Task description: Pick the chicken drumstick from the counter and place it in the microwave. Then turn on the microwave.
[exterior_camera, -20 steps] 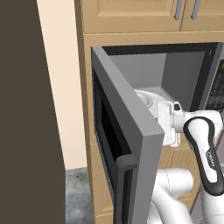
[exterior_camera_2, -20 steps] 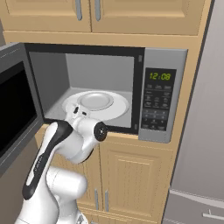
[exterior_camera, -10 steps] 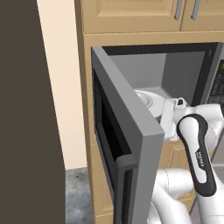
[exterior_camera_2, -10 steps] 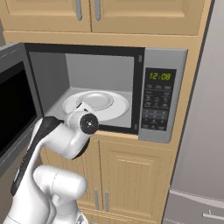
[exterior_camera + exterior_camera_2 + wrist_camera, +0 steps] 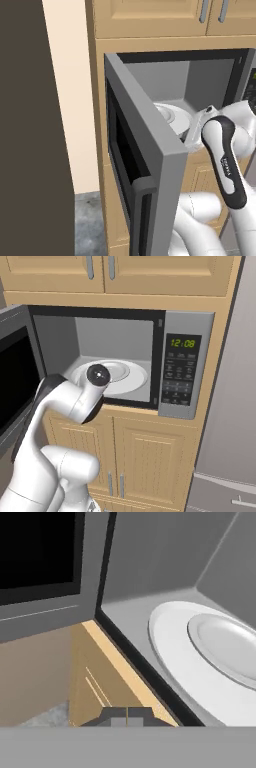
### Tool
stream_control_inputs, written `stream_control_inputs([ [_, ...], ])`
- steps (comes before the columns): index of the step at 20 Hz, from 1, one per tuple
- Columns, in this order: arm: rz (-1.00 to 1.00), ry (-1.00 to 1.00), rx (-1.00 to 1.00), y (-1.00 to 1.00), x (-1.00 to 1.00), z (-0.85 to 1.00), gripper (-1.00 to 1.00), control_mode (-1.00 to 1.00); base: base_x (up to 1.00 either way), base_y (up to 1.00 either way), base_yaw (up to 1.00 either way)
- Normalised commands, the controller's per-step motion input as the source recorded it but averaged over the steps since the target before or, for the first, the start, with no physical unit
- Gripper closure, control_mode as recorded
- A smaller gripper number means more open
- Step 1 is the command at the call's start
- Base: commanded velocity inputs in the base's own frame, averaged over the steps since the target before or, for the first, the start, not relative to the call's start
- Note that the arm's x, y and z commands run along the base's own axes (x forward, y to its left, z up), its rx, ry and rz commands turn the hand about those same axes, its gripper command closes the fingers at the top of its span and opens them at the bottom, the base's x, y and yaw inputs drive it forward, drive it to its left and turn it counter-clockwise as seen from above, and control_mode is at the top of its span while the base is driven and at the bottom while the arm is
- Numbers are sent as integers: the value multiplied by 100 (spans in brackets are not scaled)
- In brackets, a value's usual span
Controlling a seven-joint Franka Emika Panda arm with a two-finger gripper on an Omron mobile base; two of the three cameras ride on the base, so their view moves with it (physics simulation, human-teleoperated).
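Note:
The microwave stands open, its black-window door swung out to the left. Inside the grey cavity lies the white turntable, also seen in the left base view and in the hand view; a plate lies on it. My gripper is shut with nothing between its tips, just outside the cavity's front lower left corner, near the door hinge, and looks down past the black sill. The arm's wrist covers the hand in the right base view. The chicken drumstick and the counter are out of view.
The keypad panel with a green clock is right of the cavity. Wooden cabinets sit above and below. A grey fridge stands to the right, a dark tall panel to the left, grey floor below.
The wrist has risen and swung toward the door's hinge side, in front of the turntable. The gripper has stayed shut. The door and the camera have not moved.

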Motion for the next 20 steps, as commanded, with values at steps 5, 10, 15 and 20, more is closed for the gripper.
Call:
stream_control_inputs([
  [5,-19,17,-2,-11,0,0,100,-100,0,0,0],
  [10,-18,12,-1,-10,0,0,100,-100,0,0,0],
  [15,-19,9,-1,-6,0,0,100,-100,0,0,0],
  [20,-16,10,0,-8,0,0,100,-100,0,0,0],
])
